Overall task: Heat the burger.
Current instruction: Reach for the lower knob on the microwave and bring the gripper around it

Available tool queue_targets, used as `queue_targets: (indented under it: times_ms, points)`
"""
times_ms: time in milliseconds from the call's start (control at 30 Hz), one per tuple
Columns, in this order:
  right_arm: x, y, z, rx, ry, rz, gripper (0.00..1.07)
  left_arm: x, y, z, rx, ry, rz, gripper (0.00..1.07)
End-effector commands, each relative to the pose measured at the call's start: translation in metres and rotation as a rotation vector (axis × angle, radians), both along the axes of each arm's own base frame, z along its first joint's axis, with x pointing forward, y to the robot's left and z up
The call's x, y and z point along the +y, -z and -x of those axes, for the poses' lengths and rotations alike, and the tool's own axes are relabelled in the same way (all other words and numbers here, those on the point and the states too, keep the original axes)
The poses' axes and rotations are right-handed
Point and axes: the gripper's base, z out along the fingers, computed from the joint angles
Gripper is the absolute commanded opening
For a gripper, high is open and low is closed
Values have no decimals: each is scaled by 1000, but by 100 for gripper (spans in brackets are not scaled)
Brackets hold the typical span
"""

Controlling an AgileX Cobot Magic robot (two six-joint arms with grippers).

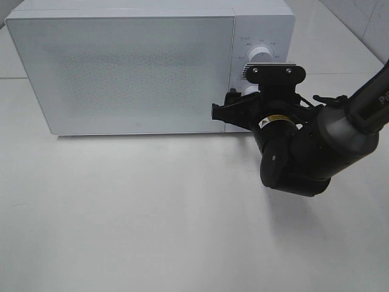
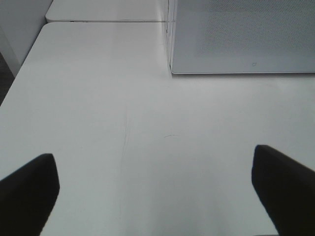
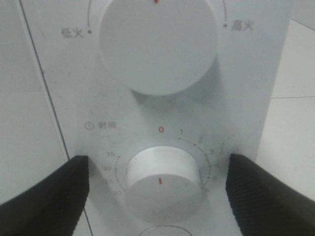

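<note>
White worktop (image 1: 152, 213), microwave (image 1: 121, 67) door shut. Right claw (image 3: 157, 189) spread, straddling the timer knob (image 3: 160, 184), not gripping yet: centre it, close squarely, then twist. Left claw (image 2: 152, 191) spread, empty, idle. Burger out of sight, presumably inside.

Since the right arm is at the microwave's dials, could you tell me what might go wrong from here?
The right gripper straddles the smooth lower dial without touching; closing off-centre, its fingers may slip. The upper dial sits close by and could get nudged. The burger is not visible behind the shut door.
</note>
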Motion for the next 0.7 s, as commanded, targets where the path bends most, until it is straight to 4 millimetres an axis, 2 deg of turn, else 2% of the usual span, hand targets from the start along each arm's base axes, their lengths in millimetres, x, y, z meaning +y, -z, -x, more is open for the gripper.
queue_targets:
  times_ms: [33, 400, 500, 567, 600, 667, 700]
  points:
    - [0, -8, -8, -54, 16, -16, 76, 0, 0, 2, -24, 0, 2, 100]
    - [-1, -8, -8, -52, 27, -17, 74, 0, 0, 2, -24, 0, 2, 100]
    - [-3, -6, -6, -46, 32, -14, 70, 0, 0, 2, -24, 0, 2, 100]
    - [-3, -5, -5, -39, 32, -15, 58, 0, 0, 2, -24, 0, 2, 100]
    - [-3, -5, -5, -39, 32, -15, 58, 0, 0, 2, -24, 0, 2, 100]
    - [-4, -5, -5, -35, 31, -17, 49, 0, 0, 2, -24, 0, 2, 100]
    - [-4, -5, -5, -35, 31, -17, 49, 0, 0, 2, -24, 0, 2, 100]
